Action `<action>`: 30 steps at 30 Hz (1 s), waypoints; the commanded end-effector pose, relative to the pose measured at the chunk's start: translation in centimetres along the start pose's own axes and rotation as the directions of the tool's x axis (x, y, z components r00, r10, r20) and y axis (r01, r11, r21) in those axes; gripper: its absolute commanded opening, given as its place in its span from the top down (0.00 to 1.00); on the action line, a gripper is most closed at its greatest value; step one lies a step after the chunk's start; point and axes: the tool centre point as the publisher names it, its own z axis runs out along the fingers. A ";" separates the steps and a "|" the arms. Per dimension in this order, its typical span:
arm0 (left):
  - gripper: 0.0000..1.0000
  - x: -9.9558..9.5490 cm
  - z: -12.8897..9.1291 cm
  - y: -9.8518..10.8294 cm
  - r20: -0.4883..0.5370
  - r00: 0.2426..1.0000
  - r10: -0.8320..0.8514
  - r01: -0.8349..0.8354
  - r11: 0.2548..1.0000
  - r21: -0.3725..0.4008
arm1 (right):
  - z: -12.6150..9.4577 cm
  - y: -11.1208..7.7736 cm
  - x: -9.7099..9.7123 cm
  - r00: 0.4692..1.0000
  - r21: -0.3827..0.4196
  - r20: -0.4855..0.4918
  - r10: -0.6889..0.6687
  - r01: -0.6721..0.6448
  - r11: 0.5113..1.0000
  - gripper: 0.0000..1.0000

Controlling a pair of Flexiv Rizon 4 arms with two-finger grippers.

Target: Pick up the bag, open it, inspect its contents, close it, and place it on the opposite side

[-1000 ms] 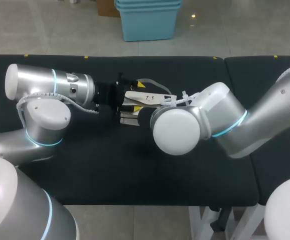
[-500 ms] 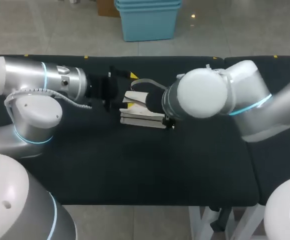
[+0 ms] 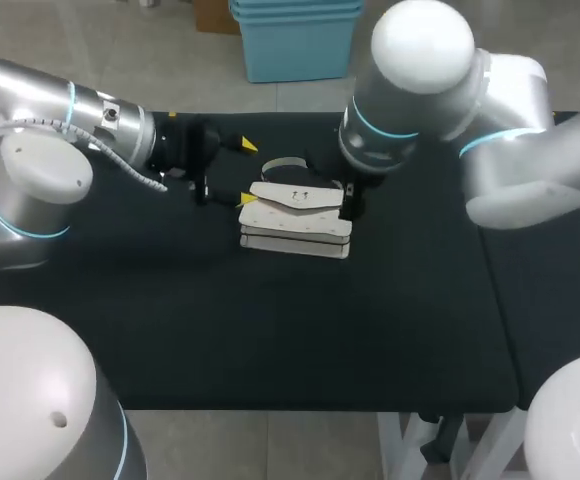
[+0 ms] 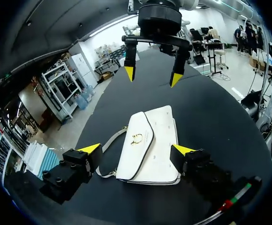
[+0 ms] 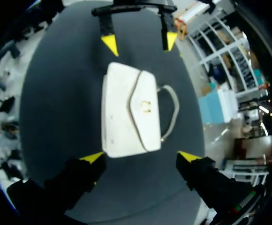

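A white bag (image 3: 295, 218) with a gold clasp lies flat on the black table, flap side up, its strap (image 3: 288, 163) looping out on the far side. My left gripper (image 3: 245, 172) stands open just left of the bag, not touching it. My right gripper (image 3: 349, 203) hangs at the bag's right end, mostly hidden under its own arm in the head view. In the left wrist view the bag (image 4: 147, 145) lies ahead of my open left gripper (image 4: 136, 150), with the right gripper (image 4: 152, 76) open beyond it. The right wrist view shows the bag (image 5: 129, 117) ahead of my open right gripper (image 5: 140, 157) and the left gripper (image 5: 139, 43) across from it.
The black table top (image 3: 270, 330) stretches toward the front edge. A seam (image 3: 490, 260) separates it from a second black table at the right. My right arm's large elbow (image 3: 420, 60) hangs over the table's far side.
My right gripper has opened and let go of the bag, its arm swinging up and back. My left arm has drawn back to the left. The bag lies still.
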 end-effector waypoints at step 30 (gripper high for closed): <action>0.00 0.3 -0.6 -2.7 0.132 0.703 -0.699 0.691 0.626 -0.361 | -1.1 -1.0 -1.7 0.692 0.210 -0.428 0.582 -0.550 0.808 0.00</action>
